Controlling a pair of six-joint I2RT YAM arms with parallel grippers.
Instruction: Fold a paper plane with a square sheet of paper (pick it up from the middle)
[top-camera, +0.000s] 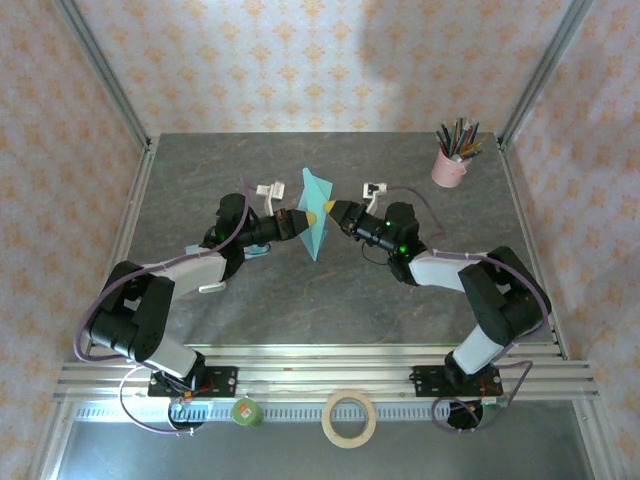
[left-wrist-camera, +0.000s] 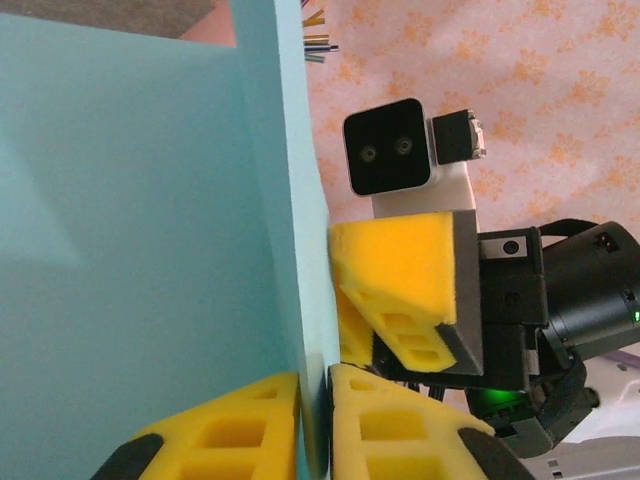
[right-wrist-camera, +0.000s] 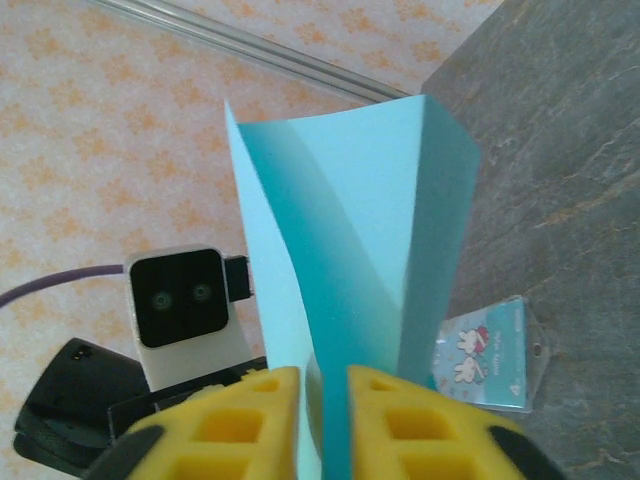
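The square sheet of paper (top-camera: 318, 215), light turquoise and creased, stands upright above the table's middle between both arms. In the top view my left gripper (top-camera: 311, 216) meets it from the left and my right gripper (top-camera: 327, 212) from the right. The left wrist view shows the sheet (left-wrist-camera: 130, 250) pinched at its edge, my left gripper (left-wrist-camera: 315, 420) shut on it. In the right wrist view the folded paper (right-wrist-camera: 350, 230) rises between the yellow pads of my right gripper (right-wrist-camera: 323, 420), which stand slightly apart from it, open.
A small pale blue card with printed rabbits (right-wrist-camera: 485, 360) lies on the grey table (top-camera: 300, 300) under the left arm. A pink cup of pencils (top-camera: 450, 165) stands back right. A tape roll (top-camera: 349, 417) and a green object (top-camera: 246, 411) sit on the near rail.
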